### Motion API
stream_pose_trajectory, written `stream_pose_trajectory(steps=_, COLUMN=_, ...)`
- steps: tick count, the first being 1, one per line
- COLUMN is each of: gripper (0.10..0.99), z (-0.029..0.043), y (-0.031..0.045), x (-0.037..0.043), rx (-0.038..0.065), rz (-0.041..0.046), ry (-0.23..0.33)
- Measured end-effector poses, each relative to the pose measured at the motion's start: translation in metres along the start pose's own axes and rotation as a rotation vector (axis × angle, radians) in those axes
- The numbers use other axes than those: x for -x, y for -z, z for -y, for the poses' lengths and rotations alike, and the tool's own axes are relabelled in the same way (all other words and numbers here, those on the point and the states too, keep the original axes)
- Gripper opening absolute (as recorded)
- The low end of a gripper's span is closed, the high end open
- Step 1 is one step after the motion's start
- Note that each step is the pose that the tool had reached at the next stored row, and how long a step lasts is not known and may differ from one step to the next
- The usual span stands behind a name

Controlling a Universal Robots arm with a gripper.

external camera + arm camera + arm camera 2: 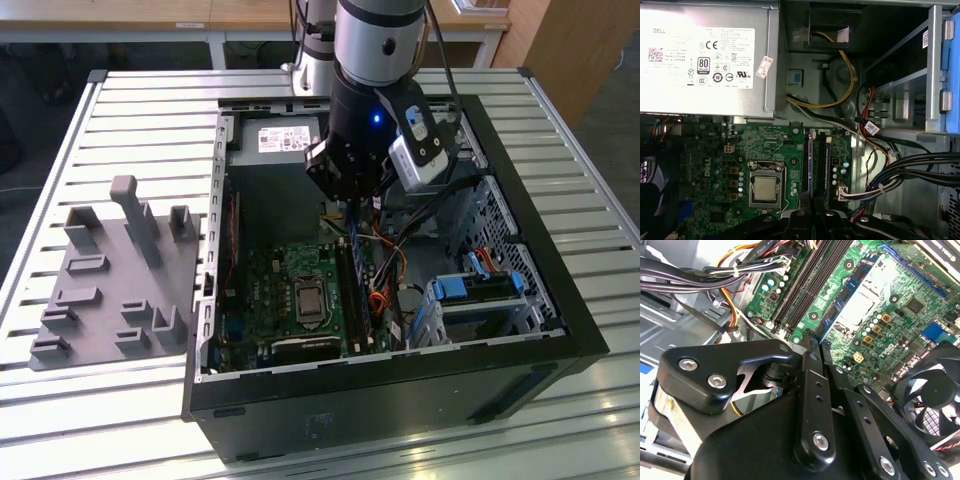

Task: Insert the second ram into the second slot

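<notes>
Gripper [818, 343] almost closed, pinching ram [813, 165] by one end. Ram on edge along slots [801, 290], beside CPU [763, 189]. Seating depth: cannot tell. Align ram parallel to slot; press straight down, evenly, without twisting.

Exterior view overlooks case [400, 400]; both wrist views closely face the motherboard [705, 150] [890, 300].

We view the interior of the open case. The grey power supply [705, 55], with its white label, borders the green motherboard [715, 150]. The processor socket [763, 190] lies just beside the dark memory slots [826, 165]. We see the second ram [813, 165] edge-on, a thin blue strip along the slots, its end pinched between the black fingers of the gripper [813, 215]. Black cables [910, 170] run near a blue drive bay [945, 65].
</notes>
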State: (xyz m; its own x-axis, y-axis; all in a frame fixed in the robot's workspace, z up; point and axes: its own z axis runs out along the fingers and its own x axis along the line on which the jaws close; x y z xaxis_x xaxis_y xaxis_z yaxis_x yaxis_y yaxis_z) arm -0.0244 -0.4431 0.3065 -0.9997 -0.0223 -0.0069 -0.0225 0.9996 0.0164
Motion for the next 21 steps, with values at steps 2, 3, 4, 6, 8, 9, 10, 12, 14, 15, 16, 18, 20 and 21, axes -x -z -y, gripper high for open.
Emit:
stream_pose_trajectory(steps=2, gripper=0.137, z=0.0001, y=-0.0021, x=0.0, rx=0.0, rz=-0.0001, ry=0.0)
stream_pose_trajectory(steps=3, gripper=0.137, z=0.0002, y=-0.0033, x=0.0, rx=0.0, rz=-0.0001, ry=0.0)
stream_pose_trajectory(steps=4, gripper=0.137, z=0.0002, y=-0.0045, x=0.0, rx=0.0, rz=-0.0001, ry=0.0)
stream_pose_trajectory(steps=6, gripper=0.137, z=0.0003, y=-0.0071, x=0.0, rx=0.0, rz=-0.0002, ry=0.0)
stream_pose_trajectory(steps=8, gripper=0.137, z=0.0004, y=-0.0096, x=-0.0001, rx=0.0, rz=-0.0002, ry=0.0)
stream_pose_trajectory(steps=9, gripper=0.137, z=0.0005, y=-0.0109, x=-0.0001, rx=0.0, rz=-0.0002, ry=0.0)
stream_pose_trajectory(steps=10, gripper=0.137, z=0.0005, y=-0.0121, x=-0.0001, rx=0.0, rz=-0.0003, ry=0.0)
stream_pose_trajectory(steps=12, gripper=0.137, z=0.0006, y=-0.0145, x=-0.0001, rx=0.0, rz=-0.0002, ry=0.0)
stream_pose_trajectory(steps=14, gripper=0.137, z=0.0006, y=-0.0167, x=-0.0001, rx=0.0, rz=-0.0003, ry=0.0)
stream_pose_trajectory(steps=15, gripper=0.137, z=0.0006, y=-0.0177, x=-0.0001, rx=0.0, rz=-0.0004, ry=0.0)
stream_pose_trajectory(steps=16, gripper=0.137, z=0.0006, y=-0.0188, x=-0.0001, rx=0.0, rz=-0.0003, ry=0.0)
stream_pose_trajectory(steps=18, gripper=0.137, z=0.0007, y=-0.0208, x=-0.0001, rx=0.0, rz=-0.0004, ry=0.0)
stream_pose_trajectory(steps=20, gripper=0.137, z=0.0007, y=-0.023, x=-0.0002, rx=0.0, rz=-0.0005, ry=0.0)
stream_pose_trajectory(steps=21, gripper=0.137, z=0.0007, y=-0.024, x=-0.0002, rx=0.0, rz=-0.0005, ry=0.0)
